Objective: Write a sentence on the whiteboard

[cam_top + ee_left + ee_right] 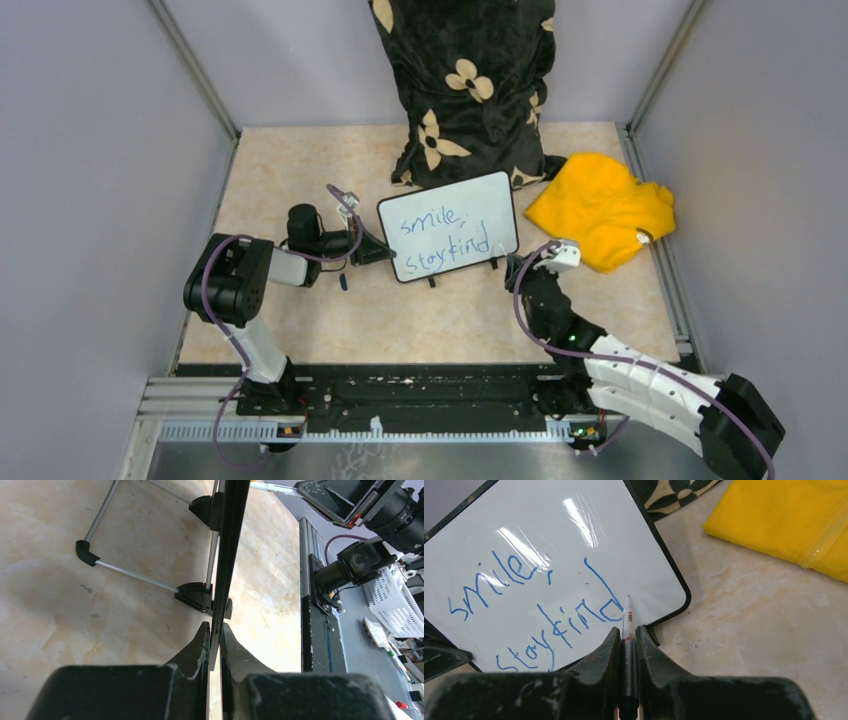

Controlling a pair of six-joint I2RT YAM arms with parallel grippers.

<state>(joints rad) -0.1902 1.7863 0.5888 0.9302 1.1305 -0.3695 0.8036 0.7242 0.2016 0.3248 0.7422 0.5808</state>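
- Whiteboard (448, 226): dark-framed, rounded corners, standing on black feet (431, 282).
- Blue sentence (539, 602), two lines: "smile, stay kind".
- Left gripper (214, 630) pinches its edge; right gripper (628, 632) clamps marker (627, 620).

we see the whiteboard (490, 205) standing on its small black feet mid-table (300, 160), leaning back, white face with a thin dark frame and rounded corners. the sentence (445, 250) is blue handwriting in two lines: "smile," over "stay kind".
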